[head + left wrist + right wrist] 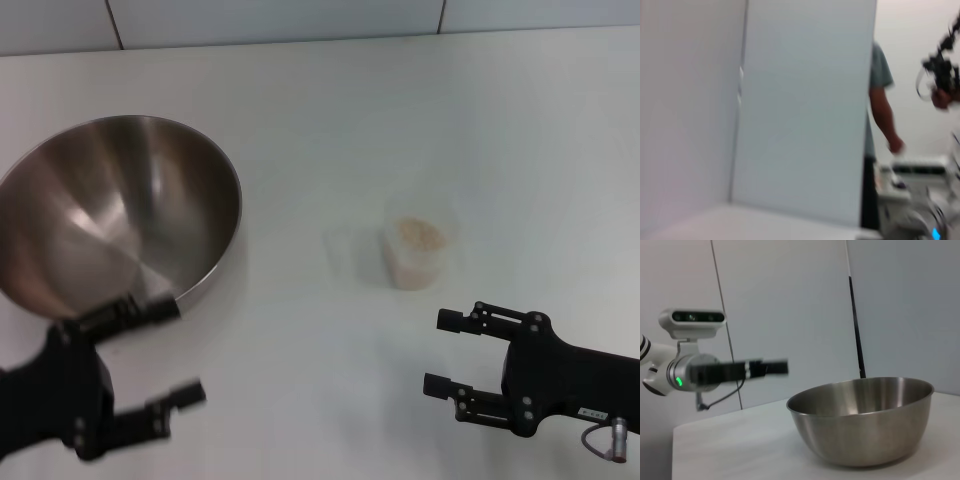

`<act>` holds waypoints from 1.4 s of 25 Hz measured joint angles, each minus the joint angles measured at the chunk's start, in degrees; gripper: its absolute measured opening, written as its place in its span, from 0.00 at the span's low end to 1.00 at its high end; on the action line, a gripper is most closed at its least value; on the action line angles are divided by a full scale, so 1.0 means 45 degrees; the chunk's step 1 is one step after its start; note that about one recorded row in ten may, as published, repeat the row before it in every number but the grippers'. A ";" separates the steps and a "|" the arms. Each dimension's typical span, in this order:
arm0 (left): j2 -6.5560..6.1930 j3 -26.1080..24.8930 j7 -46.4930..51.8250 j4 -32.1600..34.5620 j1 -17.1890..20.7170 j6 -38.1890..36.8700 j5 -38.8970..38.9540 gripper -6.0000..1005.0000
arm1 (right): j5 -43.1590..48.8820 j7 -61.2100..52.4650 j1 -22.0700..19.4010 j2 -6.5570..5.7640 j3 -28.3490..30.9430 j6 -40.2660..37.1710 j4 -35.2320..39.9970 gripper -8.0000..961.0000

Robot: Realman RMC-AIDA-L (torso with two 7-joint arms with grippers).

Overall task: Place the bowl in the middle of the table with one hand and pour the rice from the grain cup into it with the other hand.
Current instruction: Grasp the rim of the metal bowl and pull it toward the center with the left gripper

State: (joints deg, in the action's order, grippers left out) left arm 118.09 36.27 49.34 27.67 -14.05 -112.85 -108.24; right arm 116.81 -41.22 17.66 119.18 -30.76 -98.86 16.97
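- Bowl (115,215): we count one, stainless steel, standing upright on the table (400,110); it holds nothing that we can see.
- We count one grain cup (418,245), transparent, upright, well apart from the bowl on its right side, with one mass of rice (420,236) inside it.
- We count two grippers. Left gripper (160,355) sits at the bowl's near rim; its upper finger looks to touch or overlap the rim's outer edge, the lower finger lies clear of the bowl, and the fingers are spread apart, gripping nothing.
- Right gripper (440,352) is on the cup's side, far from the bowl, near the cup but apart from it, fingers spread and empty.
- Between bowl and cup we see only bare tabletop; nothing blocks the way.
- Beyond the bowl stand white wall panels (790,300). The left wrist view shows a person (881,115) and equipment past a panel's edge.
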 joint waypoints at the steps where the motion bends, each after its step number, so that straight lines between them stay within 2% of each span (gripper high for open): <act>1: 0.0033 -0.0091 0.0001 -0.0076 -0.0038 -0.0104 0.0436 0.81 | -0.0001 0.0000 -0.0001 0.0000 0.0000 -0.0004 -0.0001 0.73; 2: 0.0060 -0.0146 0.0025 -0.0236 -0.0072 -0.0132 0.1341 0.81 | 0.0000 0.0000 -0.0012 0.0000 0.0000 -0.0013 -0.0003 0.73; 3: 0.0060 -0.0146 0.0025 -0.0236 -0.0072 -0.0132 0.1341 0.81 | 0.0000 0.0000 -0.0012 0.0000 0.0000 -0.0013 -0.0003 0.73; 5: 0.0064 -0.0195 0.0010 -0.0419 -0.0078 -0.0136 0.2402 0.81 | 0.0000 0.0000 -0.0029 0.0000 0.0001 -0.0026 -0.0003 0.73; 7: 0.0077 -0.0216 -0.0134 -0.0550 -0.0015 -0.0102 0.4137 0.81 | -0.0001 0.0000 -0.0038 0.0000 0.0000 -0.0056 -0.0003 0.73; 8: 0.0077 -0.0216 -0.0134 -0.0550 -0.0015 -0.0102 0.4137 0.81 | -0.0001 0.0000 -0.0038 0.0000 0.0000 -0.0056 -0.0003 0.73; 12: 0.0104 -0.0241 -0.1037 -0.0650 0.0007 0.0320 0.6501 0.81 | -0.0013 0.0000 -0.0039 0.0000 0.0000 -0.0083 -0.0003 0.73; 13: 0.0104 -0.0241 -0.1037 -0.0650 0.0007 0.0320 0.6501 0.81 | -0.0013 0.0000 -0.0039 0.0000 0.0000 -0.0083 -0.0003 0.73; 17: 0.0105 -0.0342 -0.1547 -0.0681 -0.0110 0.1262 0.8417 0.81 | -0.0064 0.0000 -0.0039 -0.0001 0.0000 -0.0084 -0.0004 0.73; 25: 0.0105 -0.0380 -0.2152 -0.0706 -0.0130 0.2312 0.9630 0.81 | -0.0092 0.0000 0.0010 0.0013 0.0040 -0.0084 -0.0036 0.73; 26: 0.0111 -0.0384 -0.2143 -0.0711 -0.0141 0.3193 1.0041 0.81 | -0.0097 0.0000 0.0030 0.0015 0.0056 -0.0081 -0.0064 0.73; 27: 0.0111 -0.0384 -0.2143 -0.0711 -0.0141 0.3193 1.0041 0.81 | -0.0099 0.0000 0.0052 0.0016 0.0073 -0.0076 -0.0094 0.73; 28: 0.0102 -0.0384 -0.1820 -0.0585 -0.0172 0.4085 1.0146 0.81 | -0.0100 0.0000 0.0066 0.0018 0.0078 -0.0068 -0.0108 0.73; 30: 0.0102 -0.0363 -0.1408 -0.0405 -0.0178 0.4719 1.0140 0.81 | -0.0100 0.0000 0.0093 0.0019 0.0088 -0.0051 -0.0119 0.73; 35: 0.0088 0.0073 0.0586 0.0885 -0.0092 0.6918 0.9525 0.81 | -0.0101 0.0000 0.0141 0.0020 0.0127 -0.0042 -0.0120 0.73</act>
State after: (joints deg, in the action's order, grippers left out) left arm 118.49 36.60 51.98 31.66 -14.46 -81.72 -65.37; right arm 116.36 -41.22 18.30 119.27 -30.19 -99.05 16.43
